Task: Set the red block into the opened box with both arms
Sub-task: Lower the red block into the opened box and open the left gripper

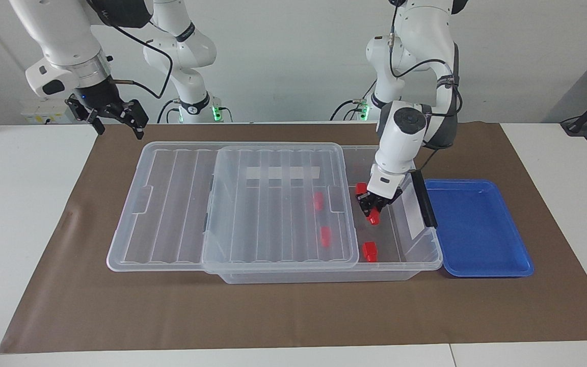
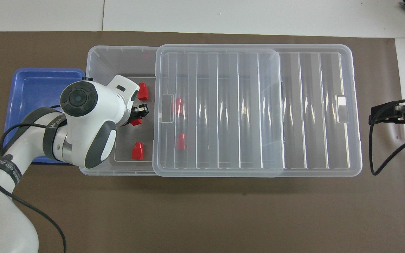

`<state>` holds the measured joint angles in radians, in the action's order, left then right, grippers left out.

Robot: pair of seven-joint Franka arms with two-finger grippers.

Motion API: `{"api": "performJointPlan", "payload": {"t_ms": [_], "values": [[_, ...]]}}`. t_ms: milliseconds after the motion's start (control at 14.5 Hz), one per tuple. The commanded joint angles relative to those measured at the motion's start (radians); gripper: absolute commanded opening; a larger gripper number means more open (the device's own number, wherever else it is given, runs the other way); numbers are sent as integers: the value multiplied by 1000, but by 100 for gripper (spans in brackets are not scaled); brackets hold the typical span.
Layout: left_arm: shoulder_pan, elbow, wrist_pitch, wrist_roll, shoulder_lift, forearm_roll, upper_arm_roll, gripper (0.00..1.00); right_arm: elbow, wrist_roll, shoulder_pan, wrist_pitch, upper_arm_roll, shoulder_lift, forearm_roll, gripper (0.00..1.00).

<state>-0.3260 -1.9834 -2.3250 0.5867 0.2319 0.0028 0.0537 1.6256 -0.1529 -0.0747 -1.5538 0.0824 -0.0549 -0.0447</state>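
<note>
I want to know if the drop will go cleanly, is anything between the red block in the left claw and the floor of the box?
Nothing visible. The left claw holds the red block inside the box's open end, over bare floor, clear of the slid-back lid and the loose blocks.

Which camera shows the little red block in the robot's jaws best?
The facing view: the small red plastic block hangs plainly below the left gripper, inside the clear plastic box. In the overhead view the white arm covers most of it.

Four blocks (image 1: 370, 251) in box (image 1: 428, 262), tray (image 1: 477, 265) beside it.
</note>
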Motion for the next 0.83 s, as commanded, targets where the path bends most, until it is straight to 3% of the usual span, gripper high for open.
{"api": "performJointPlan", "payload": {"t_ms": [0,622,691,760], "values": [[-18,-15,-53,-8,26,8,-15,0,0,24,-4,3,11,-2,26,100],[-18,-68,-142,-8,58,8,-17,0,-12,26,-4,26,7,4,39,100],[-18,-68,-142,-8,60,8,-17,3,-12,26,-4,27,7,4,46,100],[-18,-66,-142,-10,60,8,-17,25,-12,26,-4,23,7,3,46,100]]}}
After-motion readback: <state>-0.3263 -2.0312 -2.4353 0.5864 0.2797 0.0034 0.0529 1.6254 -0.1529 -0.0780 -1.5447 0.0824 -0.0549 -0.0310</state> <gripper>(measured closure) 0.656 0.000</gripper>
